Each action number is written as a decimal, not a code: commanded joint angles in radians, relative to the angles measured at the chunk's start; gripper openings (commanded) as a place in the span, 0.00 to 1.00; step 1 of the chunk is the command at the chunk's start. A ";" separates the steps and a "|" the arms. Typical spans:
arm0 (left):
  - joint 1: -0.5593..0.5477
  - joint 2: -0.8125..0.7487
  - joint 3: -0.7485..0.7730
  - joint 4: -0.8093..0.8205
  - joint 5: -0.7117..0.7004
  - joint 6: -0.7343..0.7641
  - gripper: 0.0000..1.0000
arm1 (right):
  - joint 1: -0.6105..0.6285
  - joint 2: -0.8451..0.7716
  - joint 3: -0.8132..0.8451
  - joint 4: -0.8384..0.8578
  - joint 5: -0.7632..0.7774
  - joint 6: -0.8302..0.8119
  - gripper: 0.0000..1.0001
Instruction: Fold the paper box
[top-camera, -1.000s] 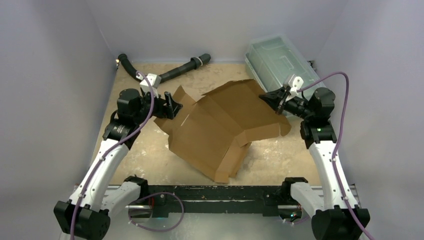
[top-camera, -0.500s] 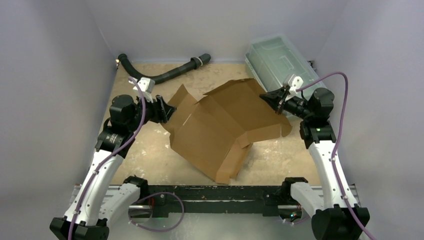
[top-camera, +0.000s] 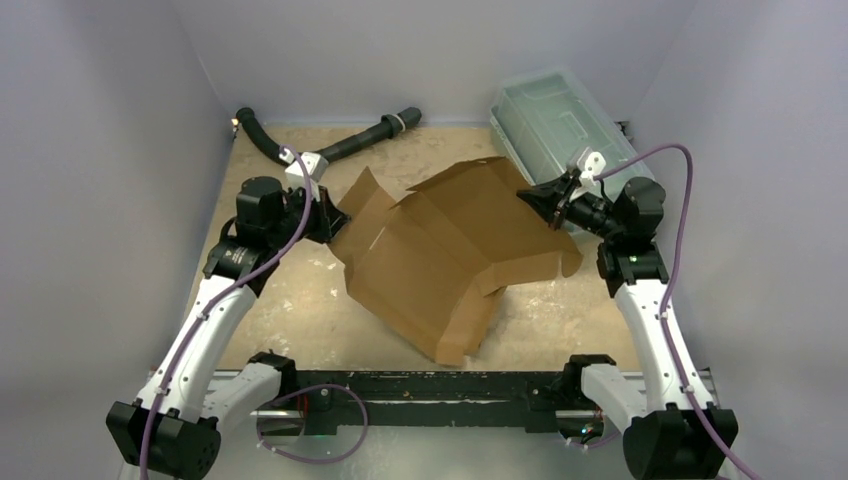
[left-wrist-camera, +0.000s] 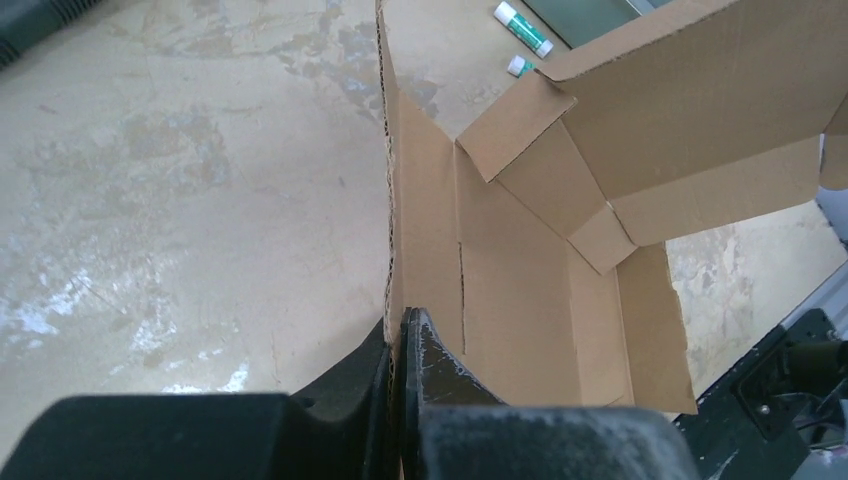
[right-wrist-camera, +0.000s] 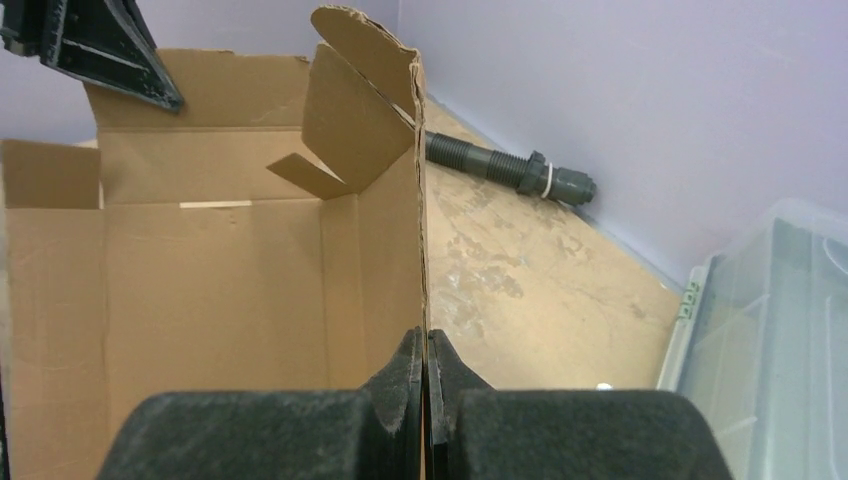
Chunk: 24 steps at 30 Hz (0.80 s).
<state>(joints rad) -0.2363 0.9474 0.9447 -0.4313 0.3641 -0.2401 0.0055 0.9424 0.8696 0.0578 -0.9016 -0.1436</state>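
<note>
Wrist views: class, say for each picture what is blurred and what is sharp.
Left wrist view: the left claw is blurred along the bottom edge, while the paper box creases are sharp. Right wrist view: the right claw is equally soft, and the box edge is crisp.

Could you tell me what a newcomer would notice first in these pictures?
A half-folded brown cardboard box sprawls across the middle of the table. The left tool pinches its left flap and the right tool its right wall, both shut on the edges. A clear plastic bin sits in the far right corner.
</note>
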 joint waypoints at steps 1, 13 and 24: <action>-0.003 0.009 0.081 0.072 0.032 0.119 0.00 | -0.002 -0.007 -0.017 0.156 -0.035 0.134 0.00; -0.036 0.023 0.108 0.314 0.012 0.410 0.00 | -0.050 0.002 -0.073 0.387 -0.175 0.414 0.00; -0.057 0.053 0.120 0.406 -0.043 0.615 0.00 | -0.059 0.000 -0.098 0.514 -0.253 0.522 0.00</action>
<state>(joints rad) -0.2840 1.0153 1.0344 -0.1486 0.3359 0.2531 -0.0414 0.9489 0.7788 0.4778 -1.1023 0.3035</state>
